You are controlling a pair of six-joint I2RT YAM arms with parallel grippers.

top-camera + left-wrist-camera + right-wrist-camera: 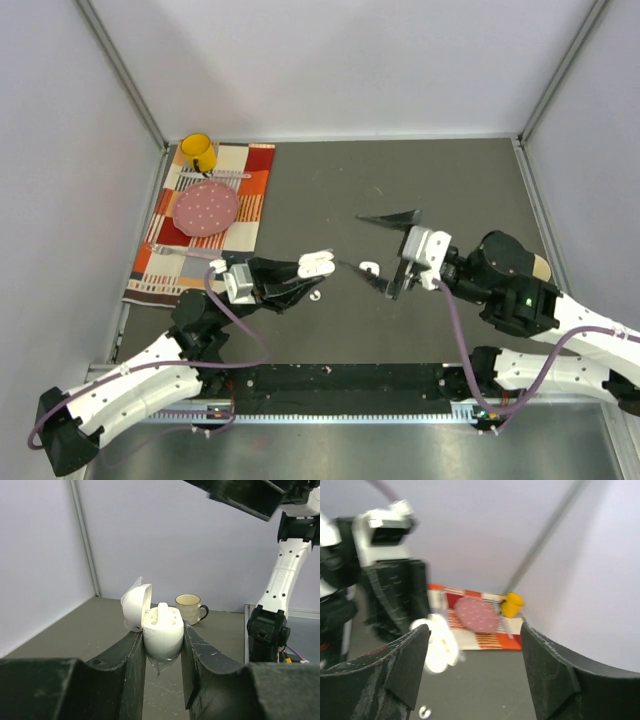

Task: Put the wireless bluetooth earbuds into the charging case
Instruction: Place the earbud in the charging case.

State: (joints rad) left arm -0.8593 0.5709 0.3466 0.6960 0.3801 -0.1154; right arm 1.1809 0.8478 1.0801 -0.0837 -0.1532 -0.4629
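**Open charging case clamped in the left gripper, right gripper wide apart beside it**

Seen from above, the left gripper is near the middle of the dark table. It is closed tight on the sides of a white charging case. The case's lid is tipped open, and one white earbud stands upright in its top.

At 3 o'clock from the case, just beside it, a small white thing with a dark centre lies on the table. At 6 o'clock from the case is a white speck, too small to identify.

The right gripper faces the case from 3 o'clock with its jaws spread wide and nothing between them. Its nearer finger reaches in close by the white thing with the dark centre. The right wrist view is blurred.

At 10 o'clock on the table lies a checked placemat with a pink dotted plate on it. A yellow mug sits at the mat's far corner. In the left wrist view a cream mug stands behind the case.
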